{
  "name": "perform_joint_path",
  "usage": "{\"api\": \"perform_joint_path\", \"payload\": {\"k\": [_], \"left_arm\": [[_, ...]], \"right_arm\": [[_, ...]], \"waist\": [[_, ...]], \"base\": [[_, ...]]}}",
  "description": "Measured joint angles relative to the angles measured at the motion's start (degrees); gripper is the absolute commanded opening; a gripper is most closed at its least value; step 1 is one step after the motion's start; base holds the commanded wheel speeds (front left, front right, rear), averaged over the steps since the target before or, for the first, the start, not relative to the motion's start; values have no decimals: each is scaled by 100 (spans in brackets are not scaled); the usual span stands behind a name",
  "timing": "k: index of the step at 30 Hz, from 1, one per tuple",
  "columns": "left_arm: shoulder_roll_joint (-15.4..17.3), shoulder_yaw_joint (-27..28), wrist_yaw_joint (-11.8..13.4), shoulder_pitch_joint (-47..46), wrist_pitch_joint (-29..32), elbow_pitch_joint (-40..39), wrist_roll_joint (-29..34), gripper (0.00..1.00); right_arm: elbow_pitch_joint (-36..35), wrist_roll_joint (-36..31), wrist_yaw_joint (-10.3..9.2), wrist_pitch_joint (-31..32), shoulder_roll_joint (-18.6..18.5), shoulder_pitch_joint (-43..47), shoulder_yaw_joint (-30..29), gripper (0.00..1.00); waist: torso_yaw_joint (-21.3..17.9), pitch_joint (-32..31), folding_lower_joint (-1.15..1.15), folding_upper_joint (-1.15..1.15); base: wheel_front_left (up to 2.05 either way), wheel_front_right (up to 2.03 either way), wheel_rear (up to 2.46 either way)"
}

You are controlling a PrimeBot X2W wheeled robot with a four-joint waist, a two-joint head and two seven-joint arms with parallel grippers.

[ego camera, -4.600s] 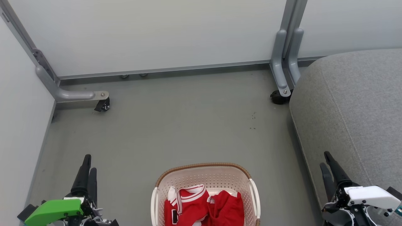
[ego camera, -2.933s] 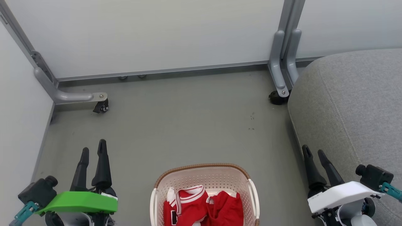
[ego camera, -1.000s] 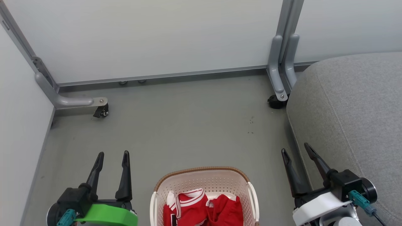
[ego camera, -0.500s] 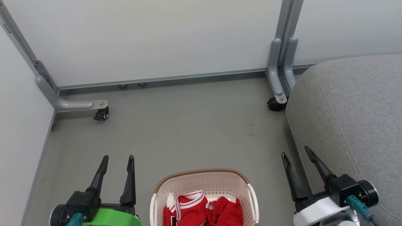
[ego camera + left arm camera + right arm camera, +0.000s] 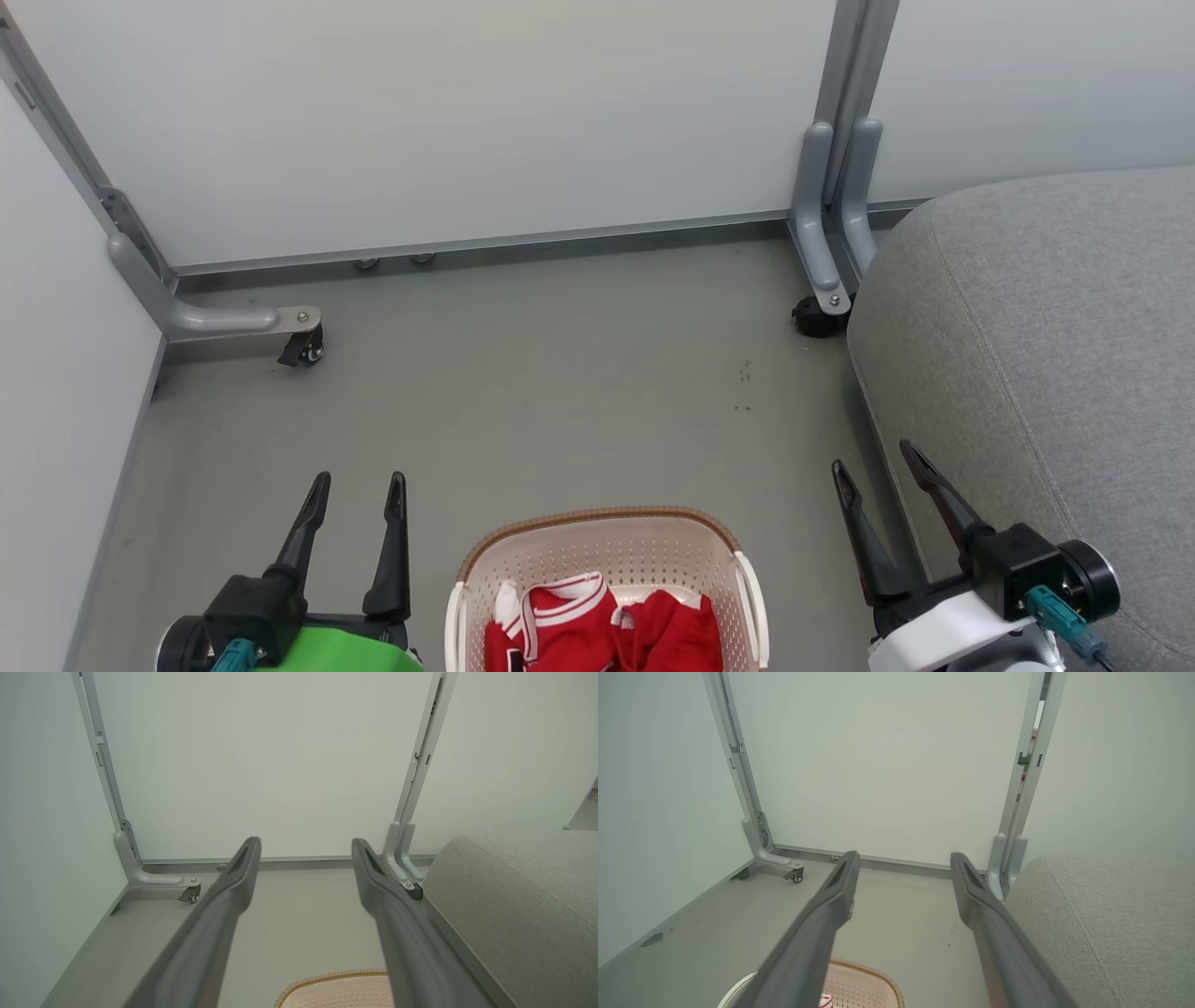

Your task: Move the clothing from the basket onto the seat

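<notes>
Left claw (image 5: 360,478) and right claw (image 5: 873,455) hover released and empty, fingers spread, flanking the basket (image 5: 597,515) at 6 o'clock. Red clothing (image 5: 602,630) lies inside, untouched, so the pick seems not yet begun. Next, one claw must dip in and pinch cloth. The grey seat (image 5: 1046,327) sits at 3 o'clock, on a grey floor (image 5: 523,373) with pale walls (image 5: 467,121) at 12.

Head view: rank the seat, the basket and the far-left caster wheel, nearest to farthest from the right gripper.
1. The seat, right beside the right gripper.
2. The basket, to its left, bottom centre.
3. The caster wheel, far left by the wall.
</notes>
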Motion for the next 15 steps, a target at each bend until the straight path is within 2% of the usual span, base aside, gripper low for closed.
{"api": "perform_joint_path", "payload": {"k": [15], "left_arm": [[1,-51,0,1,-1,10,91,100]], "right_arm": [[-2,-2,0,0,0,1,15,100]], "waist": [[-10,66,0,0]], "base": [[0,0,0]]}}
